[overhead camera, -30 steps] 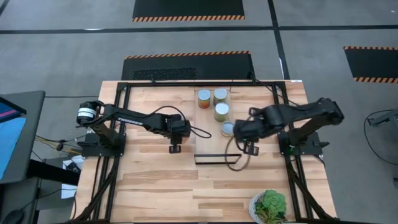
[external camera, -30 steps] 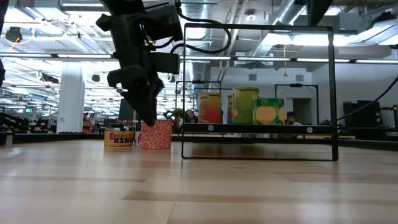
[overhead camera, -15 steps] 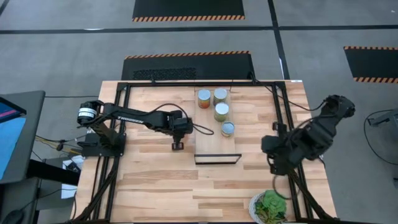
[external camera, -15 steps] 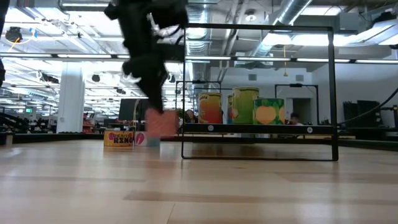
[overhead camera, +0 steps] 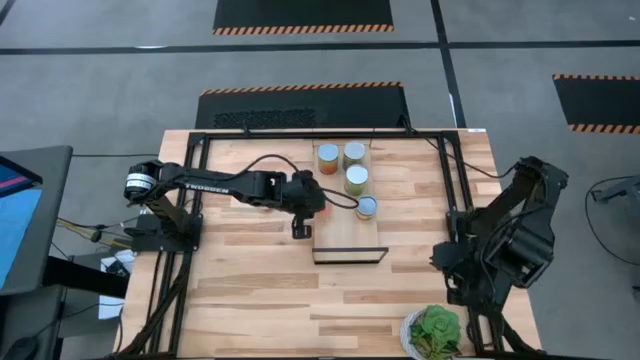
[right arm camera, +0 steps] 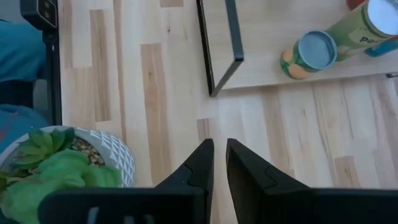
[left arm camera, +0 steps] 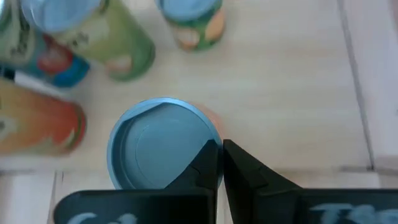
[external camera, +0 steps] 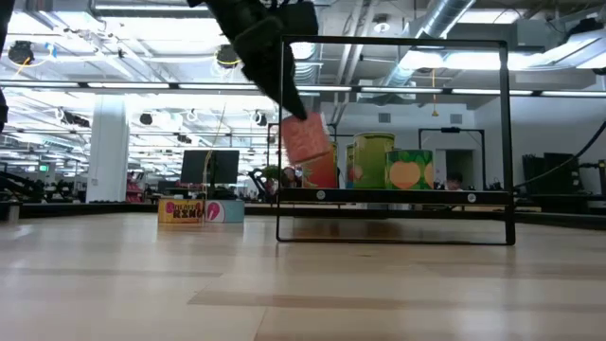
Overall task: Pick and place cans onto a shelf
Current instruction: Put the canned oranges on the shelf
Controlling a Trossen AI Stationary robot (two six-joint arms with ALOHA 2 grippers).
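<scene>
My left gripper (left arm camera: 221, 155) is shut on a red-labelled can (external camera: 305, 144) with a silver top (left arm camera: 163, 146), held in the air by the left edge of the shelf (overhead camera: 350, 238). In the high view that gripper (overhead camera: 302, 228) covers the can. Several cans stand upright on the shelf's far part (overhead camera: 356, 179), among them an orange one (left arm camera: 37, 121) and a green one (left arm camera: 118, 43). My right gripper (right arm camera: 219, 149) hovers with a narrow gap and nothing in it, over the table's near right (overhead camera: 447, 262). My left gripper pinches the red can's top rim (left arm camera: 208, 134) between its two fingers. One finger lies over the sunken top and the other outside the wall. The fingers come slanting down from above. The can hangs tilted below them (external camera: 308, 152), clear of table and shelf.
A potted green plant (overhead camera: 432, 333) stands at the near right corner, close under my right gripper (right arm camera: 56, 162). The shelf's black bracket (overhead camera: 350, 256) marks its near end, with bare board (left arm camera: 280, 93) beside the cans. A black frame (external camera: 393, 43) rises around the table.
My left gripper has taken hold of the red can on the table, lifted it clear and carried it right toward the shelf; the can now hangs tilted. My right arm has swung away from the shelf toward the table's near right corner by the plant.
</scene>
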